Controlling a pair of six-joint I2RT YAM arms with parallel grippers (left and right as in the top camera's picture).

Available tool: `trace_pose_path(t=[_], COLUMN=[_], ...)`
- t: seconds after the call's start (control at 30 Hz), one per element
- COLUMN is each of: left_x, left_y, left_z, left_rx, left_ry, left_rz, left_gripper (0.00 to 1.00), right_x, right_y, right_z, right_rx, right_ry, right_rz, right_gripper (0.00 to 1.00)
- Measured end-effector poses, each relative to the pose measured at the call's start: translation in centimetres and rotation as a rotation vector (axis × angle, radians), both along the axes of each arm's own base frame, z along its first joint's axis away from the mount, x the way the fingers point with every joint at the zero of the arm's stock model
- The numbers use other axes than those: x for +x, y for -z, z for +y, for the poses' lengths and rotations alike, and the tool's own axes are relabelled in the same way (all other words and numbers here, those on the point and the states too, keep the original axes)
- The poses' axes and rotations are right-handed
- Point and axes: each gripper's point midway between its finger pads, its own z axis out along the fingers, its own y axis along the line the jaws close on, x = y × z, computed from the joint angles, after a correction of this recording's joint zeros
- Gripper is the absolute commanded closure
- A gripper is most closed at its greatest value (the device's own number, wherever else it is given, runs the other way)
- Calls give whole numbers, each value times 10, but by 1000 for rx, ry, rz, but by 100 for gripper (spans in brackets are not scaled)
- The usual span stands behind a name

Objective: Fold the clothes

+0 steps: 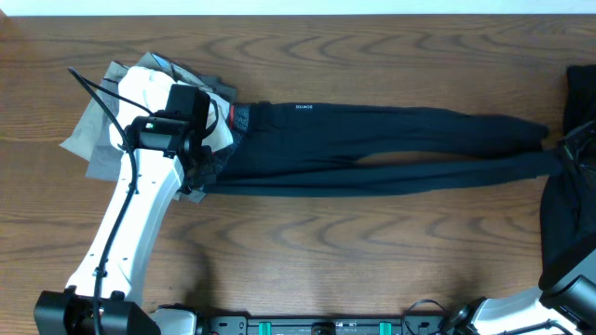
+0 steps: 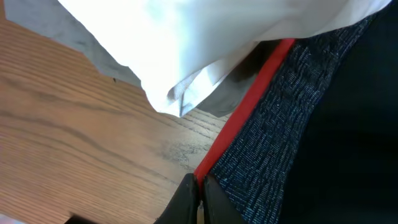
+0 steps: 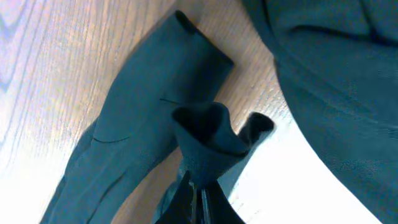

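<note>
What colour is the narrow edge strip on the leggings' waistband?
The strip is coral-red, clearest in left wrist view.

Wooden table (image 1: 372,251) with long black leggings (image 1: 391,140) across it, grey cloth (image 1: 91,132) left, black garment (image 1: 579,93) right.

Leggings (image 1: 372,149) across table (image 1: 326,251); waistband (image 1: 240,118) left, beside garment pile (image 1: 90,140).

The bottom edge of each wrist view cuts off my left gripper (image 2: 199,186) and right gripper (image 3: 194,193); in the overhead view the left arm (image 1: 140,200) covers the left gripper and the waistband end of the leggings (image 1: 391,140); their white print (image 1: 304,108) is too small to read; the right edge cuts a black garment (image 1: 581,93).
</note>
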Motion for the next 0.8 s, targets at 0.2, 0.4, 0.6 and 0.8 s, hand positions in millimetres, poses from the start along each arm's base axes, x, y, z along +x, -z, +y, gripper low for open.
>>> trace_pose_path(t=[0.2,0.4,0.6,0.8], left_x=[0,0,0,0], left_y=[0,0,0,0], left_z=[0,0,0,0], left_rx=[0,1,1,1], left_ry=[0,0,0,0], left_rz=[0,0,-1,-2], left_gripper=[94,94,94,94], right_x=[1,-10,-31,-61], right_y=[0,5,28,85], right_z=[0,7,11,34], right_rx=[-4,14,13,67], right_ry=[-4,-29,-26,-20], right_rz=[0,48,140,213], right_gripper=[43,34,40,34])
